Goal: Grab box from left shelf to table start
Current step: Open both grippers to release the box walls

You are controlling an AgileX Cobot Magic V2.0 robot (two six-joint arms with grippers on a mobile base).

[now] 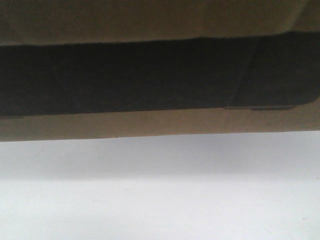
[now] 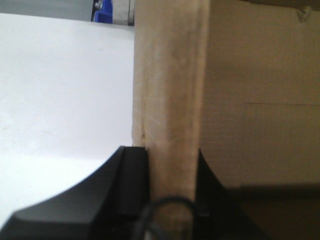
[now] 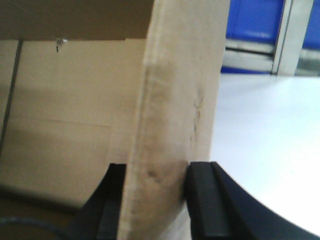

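Observation:
The box [image 1: 160, 125], brown cardboard with a black printed panel, fills the upper half of the front view over the white table [image 1: 160, 200]. I cannot tell whether its bottom edge rests on the table. My left gripper [image 2: 172, 172] is shut on an upright cardboard wall of the box [image 2: 170, 90], one black finger [image 2: 131, 175] on each side. My right gripper [image 3: 155, 195] is shut on another upright wall of the box [image 3: 180, 90] in the same way. The box's inside [image 3: 65, 115] shows beside it. The left shelf is out of view.
White table surface spreads out to the left of the box in the left wrist view [image 2: 60, 100] and to the right in the right wrist view [image 3: 270, 135]. Blue bins [image 3: 255, 20] stand behind the table's far edge, with another blue bin [image 2: 105, 12] at the far back.

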